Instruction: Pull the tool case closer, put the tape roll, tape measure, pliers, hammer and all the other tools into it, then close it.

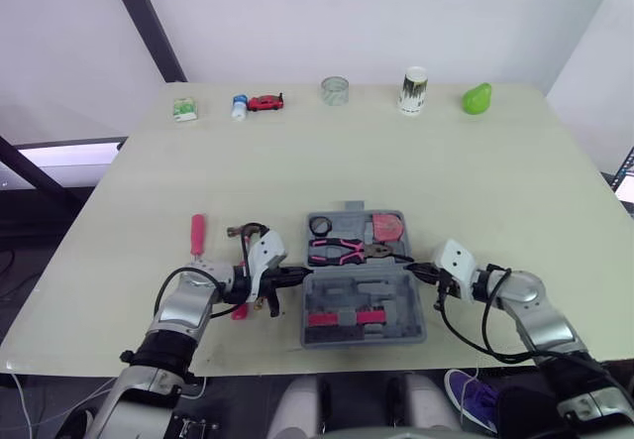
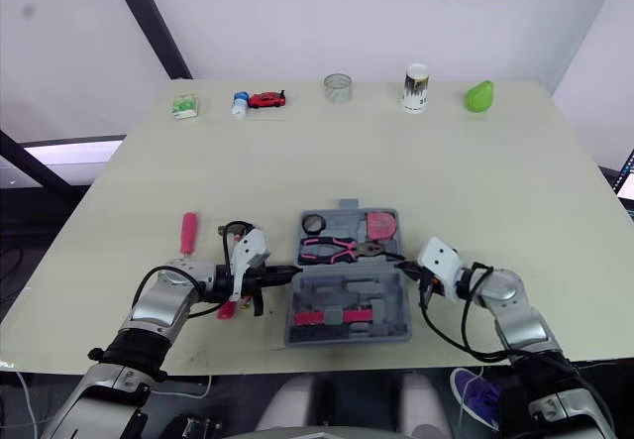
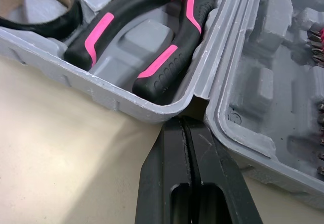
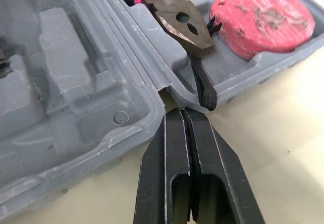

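Hammer point(image 1: 243, 230) at 9 o'clock of tool case point(image 1: 363, 302): shaft mostly hidden under left gripper point(image 1: 303, 275) wrist. Tape roll point(image 3: 38, 4) cut by frame edge only in left wrist view. Cup point(image 1: 414, 90) label at 12 o'clock is unreadable.

No legible text, brand or number anywhere; print on white cup point(image 1: 414, 90) and green box point(image 1: 184, 109) too small to read.

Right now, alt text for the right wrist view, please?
The right gripper, two black fingers shut, points at the hinge seam of the open grey plastic tool case. Rusty-jawed pliers and a pink round tape measure lie inside.
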Action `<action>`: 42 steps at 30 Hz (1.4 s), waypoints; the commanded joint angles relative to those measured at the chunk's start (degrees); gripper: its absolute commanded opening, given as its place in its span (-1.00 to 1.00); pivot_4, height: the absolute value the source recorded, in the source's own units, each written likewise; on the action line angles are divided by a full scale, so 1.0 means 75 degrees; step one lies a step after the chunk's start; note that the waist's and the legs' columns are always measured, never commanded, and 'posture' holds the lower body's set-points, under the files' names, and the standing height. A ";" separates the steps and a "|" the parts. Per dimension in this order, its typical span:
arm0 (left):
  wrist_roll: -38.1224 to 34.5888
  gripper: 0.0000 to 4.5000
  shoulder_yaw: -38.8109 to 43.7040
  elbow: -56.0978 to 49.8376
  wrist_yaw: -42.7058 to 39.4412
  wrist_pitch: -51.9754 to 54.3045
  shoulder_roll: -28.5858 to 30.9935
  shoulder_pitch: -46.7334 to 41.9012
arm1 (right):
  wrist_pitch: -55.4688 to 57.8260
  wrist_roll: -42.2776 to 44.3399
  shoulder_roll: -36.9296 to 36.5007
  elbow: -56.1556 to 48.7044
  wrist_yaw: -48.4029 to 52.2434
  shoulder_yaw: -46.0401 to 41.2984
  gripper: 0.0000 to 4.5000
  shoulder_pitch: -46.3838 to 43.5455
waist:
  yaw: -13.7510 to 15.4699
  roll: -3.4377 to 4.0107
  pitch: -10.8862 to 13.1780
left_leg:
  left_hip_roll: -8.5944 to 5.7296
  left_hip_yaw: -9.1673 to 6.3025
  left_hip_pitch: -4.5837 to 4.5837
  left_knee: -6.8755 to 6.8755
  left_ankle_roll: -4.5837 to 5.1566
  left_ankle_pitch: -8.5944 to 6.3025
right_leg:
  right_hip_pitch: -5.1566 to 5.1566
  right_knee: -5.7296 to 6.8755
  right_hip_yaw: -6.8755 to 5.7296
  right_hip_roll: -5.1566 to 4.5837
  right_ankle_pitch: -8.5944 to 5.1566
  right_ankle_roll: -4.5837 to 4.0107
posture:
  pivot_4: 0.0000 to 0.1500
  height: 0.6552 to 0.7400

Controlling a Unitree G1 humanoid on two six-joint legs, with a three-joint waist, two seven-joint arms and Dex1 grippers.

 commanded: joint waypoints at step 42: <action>-0.3369 1.00 0.6541 -0.1663 0.1044 0.0040 0.0583 0.4951 | -0.0563 0.3404 -0.0607 -0.1160 -0.0577 -0.5974 0.99 0.5014 | 0.0005 -0.0010 -0.0002 | 0.0000 0.0013 0.0019 -0.0046 0.0001 -0.0003 | 0.0010 -0.0033 0.0010 -0.0067 -0.0004 -0.0004 | 1.00 1.00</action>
